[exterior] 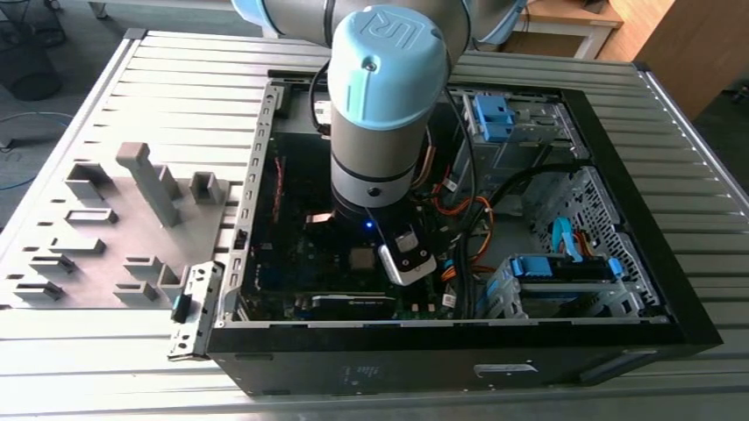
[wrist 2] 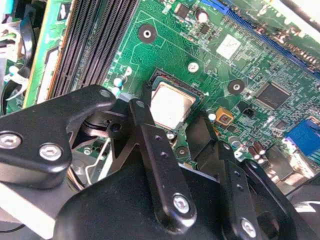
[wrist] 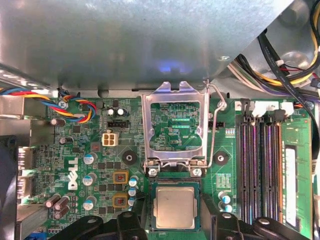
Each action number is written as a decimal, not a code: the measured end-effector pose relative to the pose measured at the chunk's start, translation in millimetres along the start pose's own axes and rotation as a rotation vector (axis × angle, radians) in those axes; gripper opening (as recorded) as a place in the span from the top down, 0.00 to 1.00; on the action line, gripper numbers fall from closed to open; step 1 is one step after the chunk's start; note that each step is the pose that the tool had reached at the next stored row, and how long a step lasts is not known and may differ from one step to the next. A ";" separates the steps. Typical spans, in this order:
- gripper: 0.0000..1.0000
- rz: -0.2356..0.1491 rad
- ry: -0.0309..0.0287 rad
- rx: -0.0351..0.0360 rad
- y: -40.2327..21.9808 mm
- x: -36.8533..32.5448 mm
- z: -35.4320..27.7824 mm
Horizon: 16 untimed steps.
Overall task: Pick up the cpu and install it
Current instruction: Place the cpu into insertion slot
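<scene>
The cpu (wrist: 174,207) is a silvery square chip lying flat in its socket on the green motherboard (wrist: 95,150); it also shows as the cpu (wrist 2: 171,106) in the second wrist view and is hidden under the gripper in the exterior view. My gripper (wrist: 174,206) is low over it and open. Its black fingers (wrist: 139,212) stand on either side of the chip with small gaps. In the second wrist view the gripper (wrist 2: 172,110) straddles the chip the same way. The socket's metal load plate (wrist: 175,95) is swung up and open, with its wire lever (wrist: 215,125) raised.
Dark memory slots (wrist: 257,170) run beside the socket. Coloured cables (wrist: 75,105) and a metal case wall (wrist: 125,40) lie beyond it. The arm (exterior: 381,105) reaches into the open computer case (exterior: 655,324). A grey tray of plastic blocks (exterior: 117,228) sits at the exterior view's left.
</scene>
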<state>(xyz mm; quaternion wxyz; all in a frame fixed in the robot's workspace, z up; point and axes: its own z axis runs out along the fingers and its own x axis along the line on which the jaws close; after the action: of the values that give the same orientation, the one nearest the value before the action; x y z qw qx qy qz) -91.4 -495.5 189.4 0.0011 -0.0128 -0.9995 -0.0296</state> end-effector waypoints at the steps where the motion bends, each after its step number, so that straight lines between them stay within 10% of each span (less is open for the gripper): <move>1: 0.46 0.000 0.0000 -0.0001 0.0 0.0 0.1; 16: 0.45 0.000 -0.0001 -0.0004 0.0 0.2 0.7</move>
<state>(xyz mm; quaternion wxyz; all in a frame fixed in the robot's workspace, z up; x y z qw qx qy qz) -91.6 -495.5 188.7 0.0011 -0.0128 -0.9995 -0.0298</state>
